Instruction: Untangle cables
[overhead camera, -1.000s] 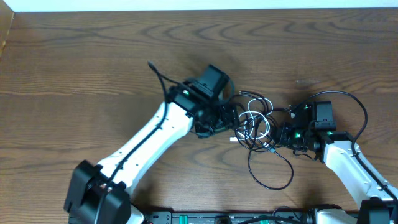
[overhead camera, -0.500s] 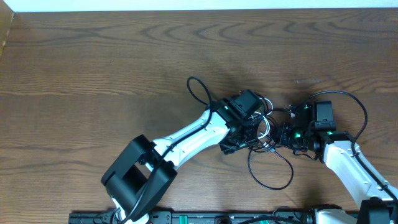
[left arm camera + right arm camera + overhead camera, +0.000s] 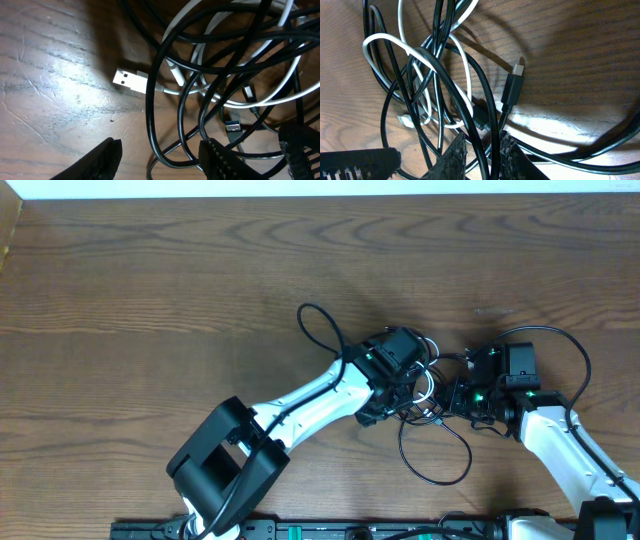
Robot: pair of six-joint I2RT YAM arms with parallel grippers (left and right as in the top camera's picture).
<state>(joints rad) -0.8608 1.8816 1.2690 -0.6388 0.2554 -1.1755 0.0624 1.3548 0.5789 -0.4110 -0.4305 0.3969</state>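
Observation:
The cables (image 3: 427,388) lie knotted between my two grippers: several black cords and one white cord, with a black loop (image 3: 440,470) trailing toward the front. My left gripper (image 3: 398,392) sits over the tangle's left side. In the left wrist view it (image 3: 160,161) is open, with a black cord loop (image 3: 172,160) between its fingers and the white cord's USB plug (image 3: 129,80) lying ahead. My right gripper (image 3: 453,396) is at the tangle's right side. In the right wrist view it (image 3: 481,156) is shut on two black cords (image 3: 487,125). The white cord (image 3: 390,42) loops to the left.
The wooden table (image 3: 150,300) stretches to the left and back. A black plug end (image 3: 512,87) lies on the wood just right of the held cords. The left arm's own thick black wire (image 3: 318,328) arcs behind its wrist.
My left arm has swung to the right and come down onto the tangle's left side. The right arm and the black front loop have stayed put.

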